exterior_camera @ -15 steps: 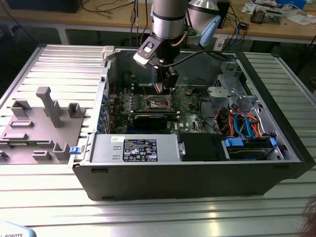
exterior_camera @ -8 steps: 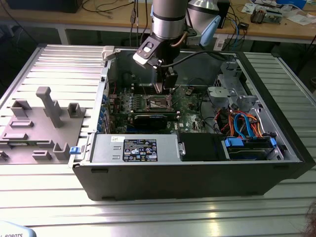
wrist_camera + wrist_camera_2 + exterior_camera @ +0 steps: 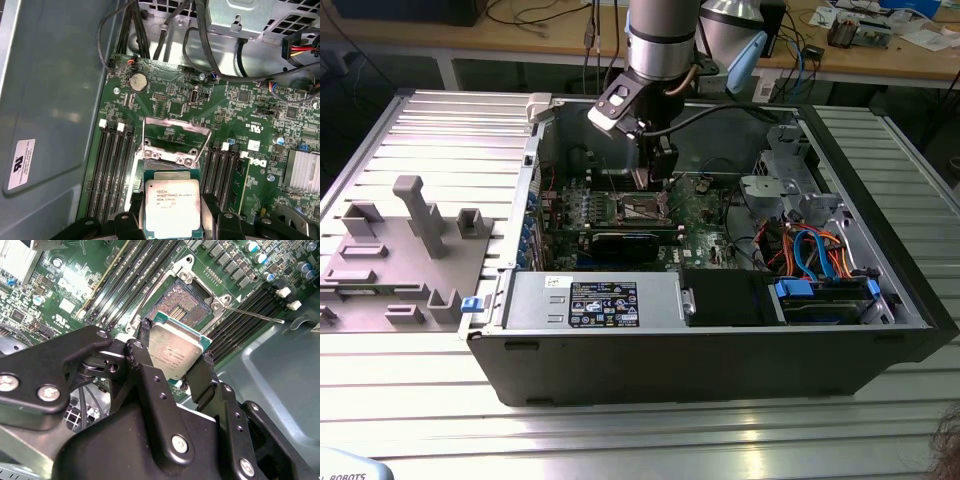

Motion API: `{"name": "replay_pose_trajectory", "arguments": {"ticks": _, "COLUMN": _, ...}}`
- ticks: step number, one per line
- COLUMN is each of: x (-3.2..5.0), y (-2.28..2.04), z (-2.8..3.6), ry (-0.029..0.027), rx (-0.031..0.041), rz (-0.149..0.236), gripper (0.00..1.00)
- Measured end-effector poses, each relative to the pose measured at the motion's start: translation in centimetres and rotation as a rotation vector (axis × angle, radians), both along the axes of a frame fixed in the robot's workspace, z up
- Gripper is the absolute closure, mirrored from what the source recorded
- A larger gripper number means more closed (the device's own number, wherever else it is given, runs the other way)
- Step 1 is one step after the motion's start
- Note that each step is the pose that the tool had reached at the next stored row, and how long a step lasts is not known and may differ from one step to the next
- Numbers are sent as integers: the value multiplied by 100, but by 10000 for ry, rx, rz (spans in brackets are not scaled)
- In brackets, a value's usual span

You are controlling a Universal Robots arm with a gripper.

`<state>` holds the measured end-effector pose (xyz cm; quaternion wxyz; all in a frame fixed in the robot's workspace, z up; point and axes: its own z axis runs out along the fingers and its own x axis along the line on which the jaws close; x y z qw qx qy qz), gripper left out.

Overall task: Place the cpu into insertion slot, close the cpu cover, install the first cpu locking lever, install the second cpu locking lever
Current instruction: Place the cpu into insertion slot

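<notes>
My gripper (image 3: 175,360) is shut on the cpu (image 3: 172,351), a flat square chip with a dull silver top, its black fingers (image 3: 143,342) clamping two opposite edges. In both wrist views the cpu (image 3: 171,202) hangs a little above the insertion slot (image 3: 181,302), a dark square socket with a pale metal rim on the green circuit board (image 3: 170,100). The cpu cover (image 3: 175,126) stands swung up at the socket's far side. A thin locking lever (image 3: 255,315) sticks out beside the socket. In the exterior view the gripper (image 3: 655,178) reaches down into the open computer case over the socket (image 3: 642,208).
Black memory slots (image 3: 112,175) flank the socket on both sides. A grey case wall (image 3: 50,100) rises close by. Black cables (image 3: 150,35) hang beyond the board, and a drive cage with blue and orange cables (image 3: 810,250) sits at the exterior view's right. A grey fixture tray (image 3: 400,250) lies outside the case.
</notes>
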<state>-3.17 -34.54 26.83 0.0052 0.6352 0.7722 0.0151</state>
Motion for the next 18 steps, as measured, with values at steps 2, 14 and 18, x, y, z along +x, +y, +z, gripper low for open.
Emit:
{"name": "replay_pose_trajectory", "arguments": {"ticks": 2, "x": 0, "y": 0, "z": -2, "ry": 0, "rx": -1, "rz": -80, "gripper": 46}}
{"name": "replay_pose_trajectory", "arguments": {"ticks": 14, "x": 0, "y": 0, "z": -31, "ry": 0, "rx": -13, "rz": -1165, "gripper": 46}}
{"name": "replay_pose_trajectory", "arguments": {"ticks": 18, "x": 0, "y": 0, "z": -33, "ry": 0, "rx": -14, "rz": -1283, "gripper": 46}}
